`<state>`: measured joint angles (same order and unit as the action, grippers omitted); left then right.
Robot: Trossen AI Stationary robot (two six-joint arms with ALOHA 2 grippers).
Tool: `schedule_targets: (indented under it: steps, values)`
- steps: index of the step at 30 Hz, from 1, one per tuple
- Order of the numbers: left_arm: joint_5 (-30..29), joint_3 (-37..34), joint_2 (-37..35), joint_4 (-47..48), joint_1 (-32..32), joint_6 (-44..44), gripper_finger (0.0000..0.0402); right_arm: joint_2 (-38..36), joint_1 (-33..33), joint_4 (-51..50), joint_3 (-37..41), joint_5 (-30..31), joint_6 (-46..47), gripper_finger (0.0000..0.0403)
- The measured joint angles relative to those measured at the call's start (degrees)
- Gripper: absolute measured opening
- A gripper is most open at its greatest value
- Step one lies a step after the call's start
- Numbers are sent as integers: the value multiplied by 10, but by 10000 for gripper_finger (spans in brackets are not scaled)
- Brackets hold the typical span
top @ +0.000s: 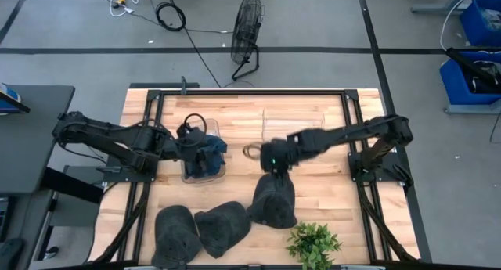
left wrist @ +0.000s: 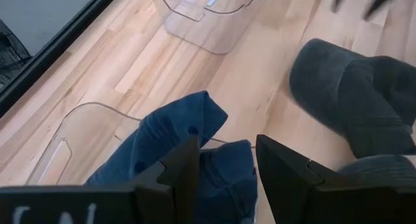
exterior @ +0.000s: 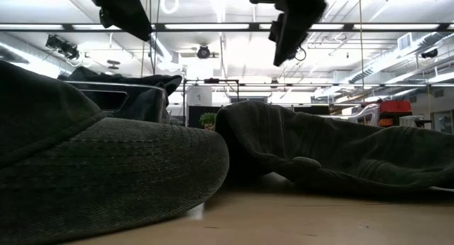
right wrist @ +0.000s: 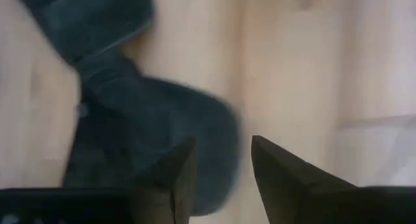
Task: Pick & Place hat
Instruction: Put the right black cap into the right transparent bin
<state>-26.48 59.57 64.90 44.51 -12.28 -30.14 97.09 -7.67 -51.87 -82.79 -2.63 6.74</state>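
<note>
A blue hat point(top: 210, 154) lies crumpled inside a clear plastic bin point(top: 188, 174) on the table's left half. My left gripper point(top: 197, 149) hovers just over it, fingers open on either side of the blue cloth point(left wrist: 175, 139). Three dark grey hats rest near the table's near edge. My right gripper point(top: 274, 167) is open above the rightmost of them point(top: 274, 201), and the right wrist view shows that hat point(right wrist: 149, 133) below the spread fingers point(right wrist: 221, 165). In the low view both grippers hang high above the hats.
A second clear bin point(top: 293, 120) stands behind the right gripper, toward the far edge. Two of the dark hats point(top: 174, 235) point(top: 223, 223) lie at the near edge on the left. A small green plant point(top: 313, 243) sits at the near edge beside the rightmost hat.
</note>
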Motion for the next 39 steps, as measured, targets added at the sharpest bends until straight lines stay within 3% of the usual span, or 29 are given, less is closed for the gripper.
schedule_targets:
  steps: [6, 19, 30, 39]
  values:
    - [1, 0, 0, 3, -2, 49, 156, 0, -47, 103, 64, 0, 78, 150]
    - [1, 0, 0, -1, -2, 48, 156, 3, -95, 331, 218, -39, 66, 150]
    - [1, 0, 0, -3, -2, 34, 156, 5, -110, 384, 252, 57, -18, 154]
    - [1, 0, 0, -2, -2, 33, 156, 4, -111, 375, 229, 72, -58, 216]
